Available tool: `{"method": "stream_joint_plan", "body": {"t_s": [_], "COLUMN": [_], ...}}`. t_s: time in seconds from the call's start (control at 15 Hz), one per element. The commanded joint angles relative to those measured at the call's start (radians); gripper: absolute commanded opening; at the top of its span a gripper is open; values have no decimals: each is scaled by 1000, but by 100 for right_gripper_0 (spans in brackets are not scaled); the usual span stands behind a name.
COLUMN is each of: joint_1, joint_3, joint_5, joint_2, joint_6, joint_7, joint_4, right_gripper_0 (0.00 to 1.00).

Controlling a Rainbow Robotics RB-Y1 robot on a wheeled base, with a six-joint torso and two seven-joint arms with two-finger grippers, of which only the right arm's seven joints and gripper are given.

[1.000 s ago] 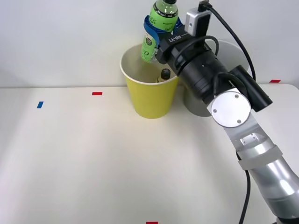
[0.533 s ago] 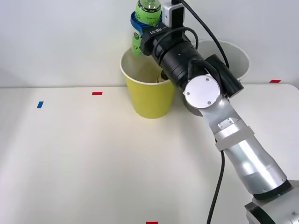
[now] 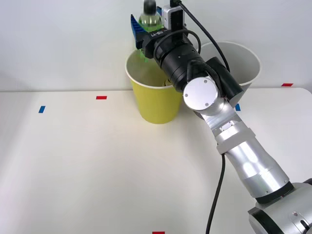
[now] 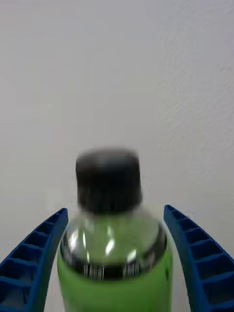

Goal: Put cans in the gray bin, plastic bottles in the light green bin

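Sitting between the two blue ribbed fingers (image 4: 34,258) of the right claw (image 3: 145,30), the green bottle (image 3: 148,19) is up in the air above the back rim of the light green bin (image 3: 156,105). From the wrist camera the bottle (image 4: 114,243) shows a black cap, a clear shoulder and a green label below, with one finger on each side of it; a little gap shows between each finger and the bottle's shoulder, and the lower part of the grip is out of frame, but the claw is opening and letting go of it. In the front view the bottle is upright or nearly so, cap at the top edge of the frame, with the blue finger ribs to its left and the black wrist and its camera to its right. The yellow-green bin stands on the white surface (image 3: 87,165) near the back wall; the arm's black forearm crosses over its right rim. The gray bin (image 3: 243,58) stands just beside it on the right, largely behind the arm, white rim and pale inside showing. A small red tape mark (image 3: 101,97) and a blue one (image 3: 41,109) lie on the surface to the left of the bins.
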Motion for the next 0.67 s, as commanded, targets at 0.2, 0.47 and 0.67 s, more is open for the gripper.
{"method": "stream_joint_plan", "body": {"t_s": [0.2, 0.47, 0.67], "joint_1": [9, 98, 285], "joint_3": [0, -3, -14], "joint_5": [2, 6, 19], "joint_2": [13, 3, -7], "joint_6": [-10, -17, -17], "joint_7": [6, 16, 26], "joint_4": [0, -107, -330], "right_gripper_0": [100, 100, 100]}}
